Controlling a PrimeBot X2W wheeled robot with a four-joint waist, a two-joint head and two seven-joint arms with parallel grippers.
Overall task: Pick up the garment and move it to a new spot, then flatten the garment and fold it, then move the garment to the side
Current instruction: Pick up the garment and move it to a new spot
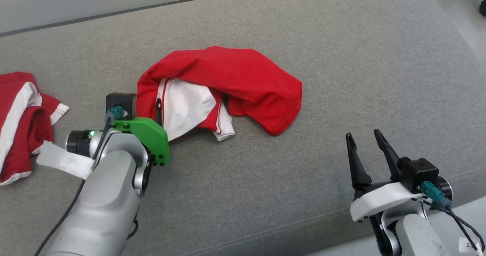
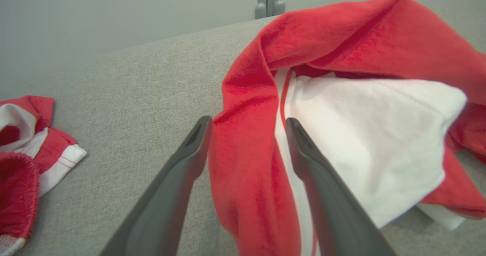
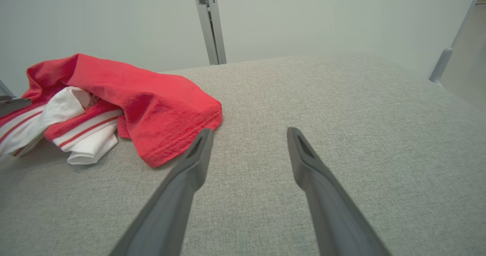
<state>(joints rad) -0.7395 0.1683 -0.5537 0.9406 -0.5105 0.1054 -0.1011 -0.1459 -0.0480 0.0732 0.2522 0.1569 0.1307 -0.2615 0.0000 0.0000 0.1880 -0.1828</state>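
The garment [image 1: 243, 73] is a red and white piece lying crumpled in the middle of the grey cushion [image 1: 360, 58], with its white lining showing at the left. My left gripper [image 1: 152, 109] is at the garment's left edge. In the left wrist view its jaws [image 2: 246, 125] stand open, with a red fold of the garment [image 2: 341, 39] between the fingers [image 2: 182, 165]. My right gripper [image 1: 362, 134] is open and empty at the lower right, apart from the cloth. In the right wrist view, the gripper [image 3: 249, 130] has the garment [image 3: 152, 100] to its left.
A second red and white garment [image 1: 22, 123] lies bunched at the far left of the cushion, also seen in the left wrist view [image 2: 22, 149]. The cushion's front edge runs along the lower right. A pale wall and a metal post [image 3: 209, 20] stand behind.
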